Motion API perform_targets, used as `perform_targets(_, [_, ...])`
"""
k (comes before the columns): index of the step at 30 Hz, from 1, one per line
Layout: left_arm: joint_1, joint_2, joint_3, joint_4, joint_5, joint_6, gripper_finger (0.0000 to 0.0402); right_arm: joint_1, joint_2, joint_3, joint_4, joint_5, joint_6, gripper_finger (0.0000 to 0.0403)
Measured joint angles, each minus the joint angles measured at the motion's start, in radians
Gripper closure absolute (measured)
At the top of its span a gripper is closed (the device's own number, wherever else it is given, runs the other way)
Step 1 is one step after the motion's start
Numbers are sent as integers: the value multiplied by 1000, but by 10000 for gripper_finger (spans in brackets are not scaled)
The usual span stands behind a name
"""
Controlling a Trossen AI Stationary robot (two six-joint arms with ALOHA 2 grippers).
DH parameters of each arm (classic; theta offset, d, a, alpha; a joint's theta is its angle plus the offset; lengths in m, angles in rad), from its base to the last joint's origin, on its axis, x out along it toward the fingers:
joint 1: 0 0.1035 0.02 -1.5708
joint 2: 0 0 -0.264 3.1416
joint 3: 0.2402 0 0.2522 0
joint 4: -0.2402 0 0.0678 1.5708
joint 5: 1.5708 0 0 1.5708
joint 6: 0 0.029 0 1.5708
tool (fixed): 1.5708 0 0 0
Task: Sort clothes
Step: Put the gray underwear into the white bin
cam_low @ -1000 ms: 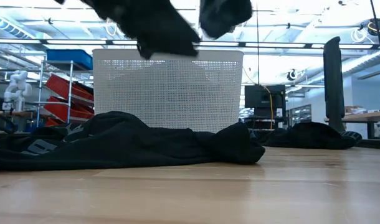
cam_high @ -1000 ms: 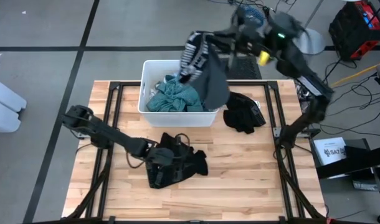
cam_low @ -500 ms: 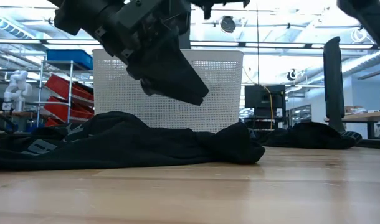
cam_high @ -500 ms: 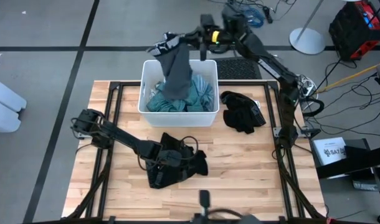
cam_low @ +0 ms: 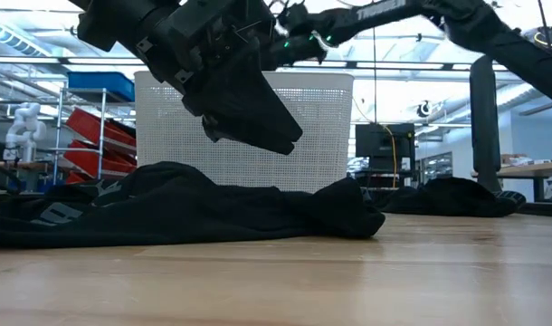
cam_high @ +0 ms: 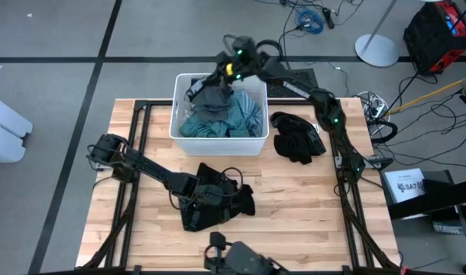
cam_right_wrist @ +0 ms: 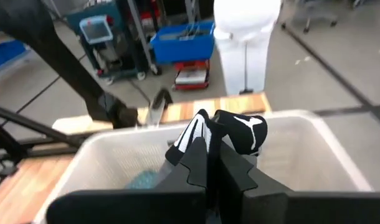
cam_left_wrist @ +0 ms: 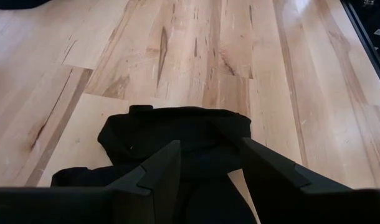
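Note:
A white bin (cam_high: 218, 143) stands at the table's far middle with teal (cam_high: 206, 126) and blue striped clothes (cam_high: 252, 107) in it. My right gripper (cam_high: 215, 79) is over the bin's far part, shut on a dark grey garment (cam_high: 210, 98) with a black-and-white edge. A black garment (cam_high: 234, 205) lies crumpled at the table's middle. My left gripper (cam_high: 208, 192) hangs just above it, open, one finger over each side of a fold (cam_left_wrist: 171, 127). In the low view the left gripper (cam_low: 285, 140) shows clear of the cloth (cam_low: 185, 204). My right gripper (cam_right_wrist: 210, 149) pinches the grey garment's black-and-white patterned edge (cam_right_wrist: 196, 132) between its two shut fingers. The fingers slant down from the table's far right. The garment hangs slack below them, and its lower part lies on the teal clothes in the bin.
A second black garment (cam_high: 298, 137) lies on the table right of the bin, also seen in the low view (cam_low: 448, 195). Bare wood (cam_high: 294, 221) lies near the front and right. Black frame rails (cam_high: 134, 153) run along the table's sides.
My right gripper has swung down and toward the table's left, from high behind the bin's right to over the bin, rolling as it went. The grey garment has come down with it and now droops into the bin. My left gripper has sunk toward the black garment, then kept still.

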Motion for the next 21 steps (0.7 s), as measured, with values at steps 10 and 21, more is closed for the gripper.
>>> perform_targets(10, [0, 0, 0, 0, 0, -3, 227, 36, 91, 0, -16, 151, -15, 384])
perform_targets(21, [0, 1, 0, -1, 0, -5, 227, 11, 39, 0, -40, 204, 63, 259])
